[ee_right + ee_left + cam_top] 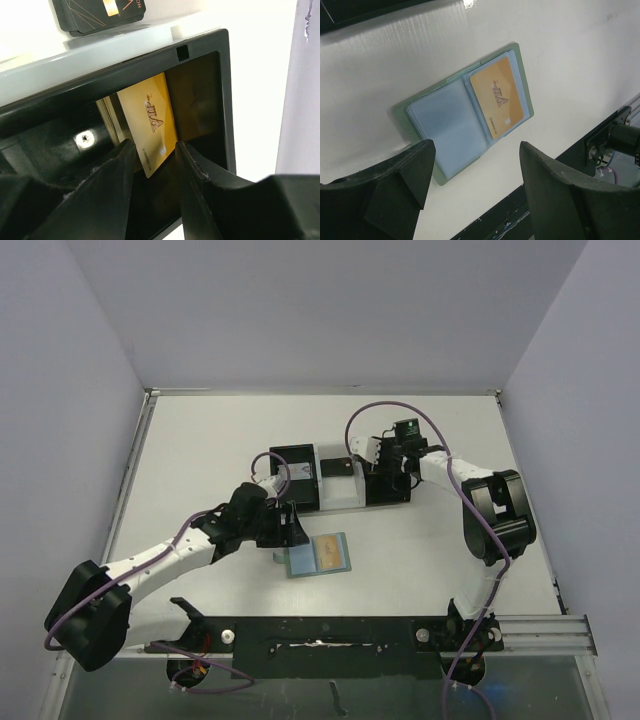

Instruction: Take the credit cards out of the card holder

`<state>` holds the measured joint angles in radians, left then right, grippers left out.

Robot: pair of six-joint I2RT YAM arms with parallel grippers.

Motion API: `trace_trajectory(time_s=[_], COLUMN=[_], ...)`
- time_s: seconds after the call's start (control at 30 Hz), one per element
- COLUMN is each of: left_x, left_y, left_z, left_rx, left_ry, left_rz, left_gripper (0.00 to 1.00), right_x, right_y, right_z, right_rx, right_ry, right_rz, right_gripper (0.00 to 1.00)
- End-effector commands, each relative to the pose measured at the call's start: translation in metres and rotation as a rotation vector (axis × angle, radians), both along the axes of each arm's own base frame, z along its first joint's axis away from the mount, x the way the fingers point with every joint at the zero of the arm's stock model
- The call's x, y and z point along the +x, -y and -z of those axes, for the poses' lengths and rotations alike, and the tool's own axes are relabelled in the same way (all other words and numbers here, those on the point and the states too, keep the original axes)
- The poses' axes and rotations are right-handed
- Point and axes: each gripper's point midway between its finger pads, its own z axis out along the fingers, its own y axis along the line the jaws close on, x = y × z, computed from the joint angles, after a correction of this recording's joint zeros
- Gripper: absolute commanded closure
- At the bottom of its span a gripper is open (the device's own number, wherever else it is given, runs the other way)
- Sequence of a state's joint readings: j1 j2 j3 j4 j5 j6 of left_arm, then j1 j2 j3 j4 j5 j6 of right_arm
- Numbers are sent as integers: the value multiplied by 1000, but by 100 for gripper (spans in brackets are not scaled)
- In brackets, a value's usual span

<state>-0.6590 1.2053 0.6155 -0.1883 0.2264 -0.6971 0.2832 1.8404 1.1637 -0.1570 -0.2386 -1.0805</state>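
The card holder (300,562) lies open on the table, sage-green with a pale blue inside (445,120). A gold-orange credit card (496,97) sits in its right pocket (328,553). My left gripper (290,530) is open and empty, its fingers above the holder's back left corner. My right gripper (385,472) reaches into a black box (225,100). Its jaws stand slightly apart (154,145). A second gold card marked VIP (150,125) leans inside the box between them, beside other card edges (107,115). Dark cards (100,12) lie on the white tray (340,498).
A second black box (295,472) stands left of the white tray, just behind my left wrist. A black rail (330,632) runs along the table's near edge. Grey walls close in the table on the left, back and right.
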Motion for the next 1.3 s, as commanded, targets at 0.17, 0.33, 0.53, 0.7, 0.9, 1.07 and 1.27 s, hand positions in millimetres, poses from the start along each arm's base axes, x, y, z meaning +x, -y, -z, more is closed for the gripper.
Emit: trace_trajectory(time_s=[0.17, 0.33, 0.53, 0.7, 0.9, 1.07, 1.27], left_x=[7, 6, 7, 10, 9, 11, 26], left_y=[11, 10, 11, 20, 34, 37, 27], left_z=[-8, -8, -14, -28, -39, -36, -39], left_rx=[-41, -42, -55, -121, -221, -247, -231], left_ry=[25, 23, 38, 58, 43, 23, 43], left_rz=[33, 34, 30, 33, 44, 32, -51], left_gripper=[32, 32, 32, 32, 32, 32, 27], right_x=[14, 17, 28, 19, -35, -81, -121], right_y=[-5, -2, -9, -21, -16, 3, 7], right_z=[-22, -18, -59, -129, -206, -222, -210], right_rx=[10, 0, 123, 419, 975, 1238, 1431], right_ry=[46, 41, 134, 219, 169, 70, -37], right_rz=[6, 30, 108, 261, 574, 770, 817], right_gripper=[61, 61, 60, 56, 39, 6, 2])
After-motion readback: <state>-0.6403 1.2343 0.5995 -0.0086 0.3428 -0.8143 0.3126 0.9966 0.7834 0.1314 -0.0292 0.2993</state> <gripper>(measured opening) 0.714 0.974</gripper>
